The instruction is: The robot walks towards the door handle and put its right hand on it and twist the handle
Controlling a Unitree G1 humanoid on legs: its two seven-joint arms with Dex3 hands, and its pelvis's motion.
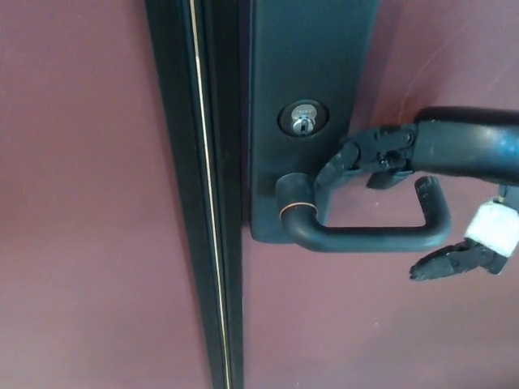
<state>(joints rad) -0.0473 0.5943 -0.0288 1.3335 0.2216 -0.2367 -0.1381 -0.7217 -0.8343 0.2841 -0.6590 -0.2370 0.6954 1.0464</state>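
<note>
One right hand (442,174) just above door handle (365,235), fingers (349,162) released, clear gap between, handle's upturned end free

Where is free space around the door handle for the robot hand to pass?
Free: bare door below the handle, and the open loop between the lever and the right hand. Crowded: beside the keyhole, where fingers reach the backplate.

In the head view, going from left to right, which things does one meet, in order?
Dark door frame strip → keyhole on the black backplate → hooked end of the door handle → white wrap on the right hand.
</note>
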